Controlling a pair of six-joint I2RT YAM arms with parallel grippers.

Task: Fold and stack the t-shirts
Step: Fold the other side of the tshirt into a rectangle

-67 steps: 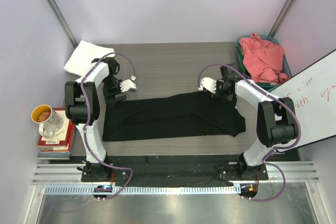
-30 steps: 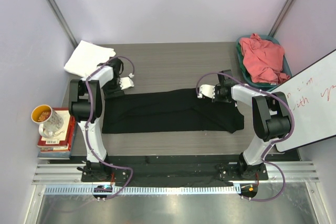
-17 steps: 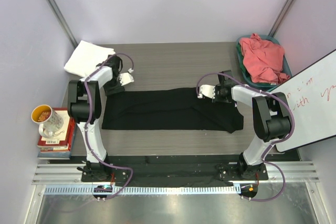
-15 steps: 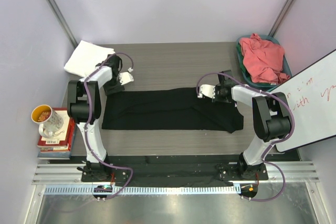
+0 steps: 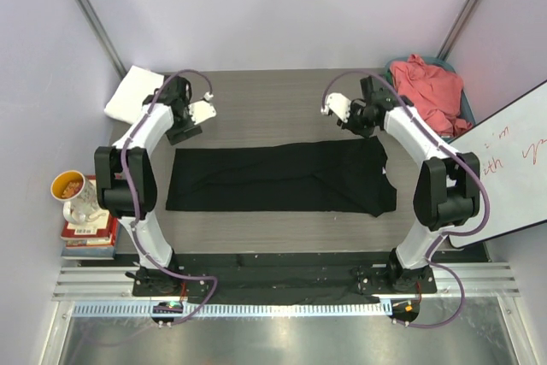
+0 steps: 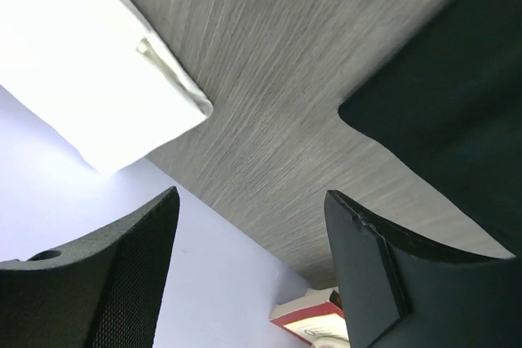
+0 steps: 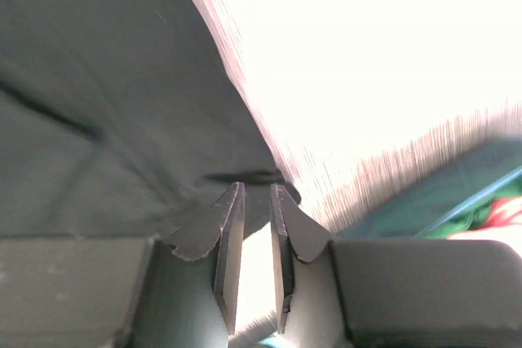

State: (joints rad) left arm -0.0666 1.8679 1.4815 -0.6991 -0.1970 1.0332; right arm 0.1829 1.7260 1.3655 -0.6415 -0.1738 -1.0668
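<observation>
Lengthwise folded black tee [image 5: 273,179], left pincer [image 6: 246,270] agape

Black tee [image 5: 278,179] lies flat mid-table [image 5: 273,108], folded into a long strip running L to R, no print showing; its R end is a bit wider, w/ an uneven flap at the near corner. White tee [image 5: 130,96] sits folded in a neat, slightly skewed pad at the far L corner, well apart from the black one. Coral-pink tee [image 5: 432,96] is crumpled, unfolded, heaped in the teal basket [image 5: 467,107] at far R.
</observation>
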